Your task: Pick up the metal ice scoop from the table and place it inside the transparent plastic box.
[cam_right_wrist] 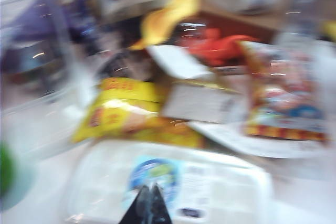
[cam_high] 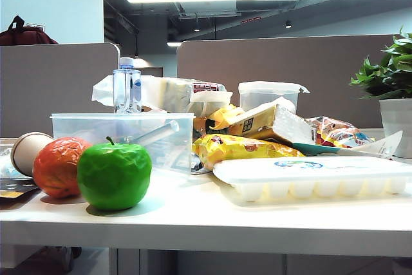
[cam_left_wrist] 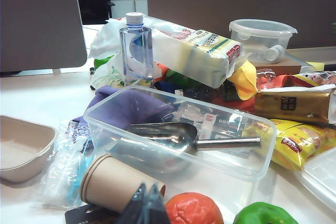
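Only the dark tips of the left gripper are seen, pressed together and holding nothing, above the paper cup just outside the box. The right gripper is likewise cut off to its tips, clenched and empty, over the ice tray; that view is heavily blurred. Only a blurred part of one arm is visible from the exterior camera. The scoop lies inside the box, bowl toward the cup side, handle toward the yellow bag. The box stands on the table behind the green apple.
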### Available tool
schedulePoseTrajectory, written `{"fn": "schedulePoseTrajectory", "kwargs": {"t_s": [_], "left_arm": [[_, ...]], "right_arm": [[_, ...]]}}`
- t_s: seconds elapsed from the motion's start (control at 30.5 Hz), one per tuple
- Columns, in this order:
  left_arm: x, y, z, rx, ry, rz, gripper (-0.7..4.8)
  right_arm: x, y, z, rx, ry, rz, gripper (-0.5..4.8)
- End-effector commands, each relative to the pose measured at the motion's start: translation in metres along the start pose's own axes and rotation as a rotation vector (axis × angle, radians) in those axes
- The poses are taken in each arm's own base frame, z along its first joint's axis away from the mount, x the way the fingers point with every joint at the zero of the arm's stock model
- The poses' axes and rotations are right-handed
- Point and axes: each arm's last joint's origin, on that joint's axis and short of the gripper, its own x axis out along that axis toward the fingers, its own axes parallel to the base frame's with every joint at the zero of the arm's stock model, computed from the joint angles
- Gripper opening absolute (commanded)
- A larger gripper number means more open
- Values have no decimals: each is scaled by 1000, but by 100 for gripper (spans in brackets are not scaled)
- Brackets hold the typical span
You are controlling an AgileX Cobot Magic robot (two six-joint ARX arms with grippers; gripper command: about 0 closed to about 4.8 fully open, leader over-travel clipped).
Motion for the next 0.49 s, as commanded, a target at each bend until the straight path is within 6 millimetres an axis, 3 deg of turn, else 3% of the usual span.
{"fn": "schedulePoseTrajectory", "kwargs": {"t_s": [0.03, 0.49], "left_arm": [[-4, 0, -5, 7, -38, -2, -5], [0, 1, -36, 2, 22, 1, -5]], "right_arm": [[-14, -8, -5, 14, -53, -117, -1], [-60, -26, -23, 53, -140, -167, -1]]}}
